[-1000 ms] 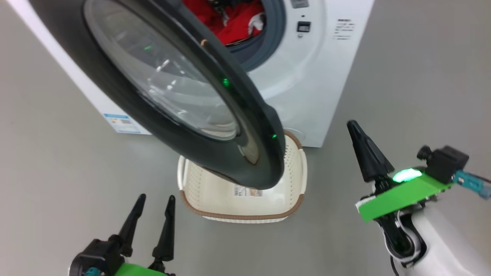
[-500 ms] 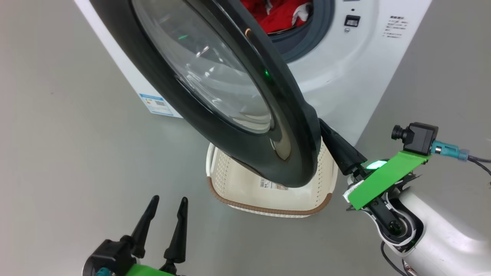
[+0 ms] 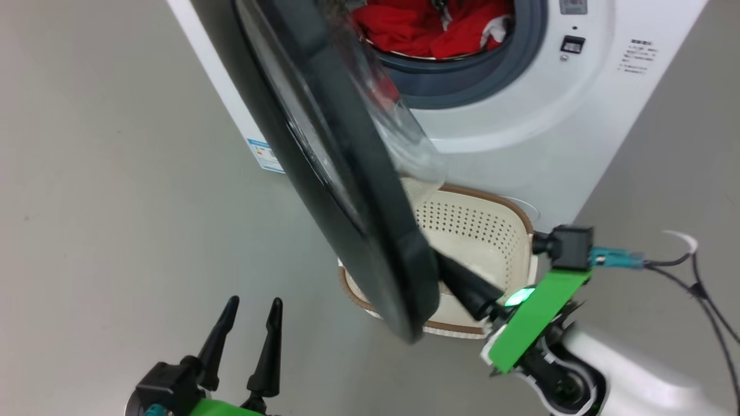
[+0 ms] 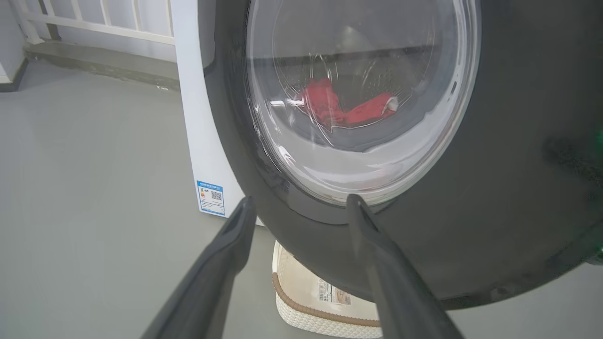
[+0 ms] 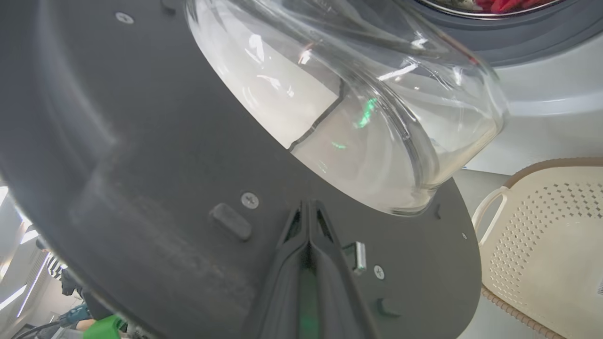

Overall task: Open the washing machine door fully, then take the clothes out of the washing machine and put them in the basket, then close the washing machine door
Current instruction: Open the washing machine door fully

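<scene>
**Head view:** The door [image 3: 347, 190] now shows almost edge-on, where a second ago it faced the camera broadly. The view itself has shifted too, but the door has clearly swung wider from the washer [image 3: 509, 133]. The right hand [image 3: 457, 277], then well apart at the side, has come in behind the door's lower edge. Its fingers are pressed together and hold nothing. The basket [image 3: 520, 219], on the floor before the washer, is less covered than it was. The clothes [image 3: 416, 29] lie in the drum. The left hand [image 3: 254, 303] hangs low, fingers spread wide, empty.

**Left wrist view:** The door's outer face looms ahead, clear of the wide fingers. The red clothes show through the glass, and the basket sits under the door's lower rim.

**Right wrist view:** The closed fingertips meet the door's dark inner panel just below the glass bowl.

Opening looks under way but not finished. More pushing seems needed before the clothes can be reached.
</scene>
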Tool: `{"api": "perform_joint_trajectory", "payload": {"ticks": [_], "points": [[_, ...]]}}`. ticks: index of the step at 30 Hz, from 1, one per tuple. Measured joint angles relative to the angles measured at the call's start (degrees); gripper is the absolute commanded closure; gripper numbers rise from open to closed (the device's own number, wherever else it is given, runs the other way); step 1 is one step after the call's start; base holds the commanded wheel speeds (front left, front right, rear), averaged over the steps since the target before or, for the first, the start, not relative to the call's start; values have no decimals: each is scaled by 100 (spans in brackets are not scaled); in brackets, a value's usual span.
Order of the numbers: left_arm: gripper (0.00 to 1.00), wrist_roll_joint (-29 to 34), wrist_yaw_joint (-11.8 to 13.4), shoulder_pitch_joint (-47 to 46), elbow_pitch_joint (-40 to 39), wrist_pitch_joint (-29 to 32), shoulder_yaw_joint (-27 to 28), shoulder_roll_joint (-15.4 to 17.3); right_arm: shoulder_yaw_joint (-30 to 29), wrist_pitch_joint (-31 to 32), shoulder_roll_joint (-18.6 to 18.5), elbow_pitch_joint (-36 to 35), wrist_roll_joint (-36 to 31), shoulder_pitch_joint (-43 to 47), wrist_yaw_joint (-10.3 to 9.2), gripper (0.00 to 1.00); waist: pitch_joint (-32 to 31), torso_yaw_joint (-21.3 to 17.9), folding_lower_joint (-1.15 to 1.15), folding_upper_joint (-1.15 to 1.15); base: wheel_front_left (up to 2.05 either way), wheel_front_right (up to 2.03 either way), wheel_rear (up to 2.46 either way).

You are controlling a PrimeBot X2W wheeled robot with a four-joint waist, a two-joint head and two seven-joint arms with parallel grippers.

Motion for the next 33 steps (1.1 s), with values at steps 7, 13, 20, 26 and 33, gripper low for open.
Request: {"api": "perform_joint_trajectory", "payload": {"ticks": [7, 13, 20, 26, 33], "points": [[0, -27, 32, 127, -1, 0, 8, 0, 417, -2, 233, -20, 93, 2, 0, 100, -129, 290, 0, 0, 0, 0, 0], [0, -22, 49, 216, 0, 0, 16, 1, 601, -9, 359, 0, 140, -8, -1, 100, -222, 517, 0, 0, 0, 0, 0], [0, -10, 102, 280, -2, 0, 48, 1, 850, -18, 571, 42, 194, -34, -3, 100, -355, 783, 0, 0, 0, 0, 0], [0, -10, 101, 342, -11, 0, 85, 1, 961, -60, 671, 104, 267, -103, -5, 100, -464, 885, 0, 0, 0, 0, 0], [0, -3, 101, 347, -23, 0, 179, 2, 1017, -144, 673, 133, 314, -121, -5, 100, -509, 864, 0, 0, 0, 0, 0]]}}
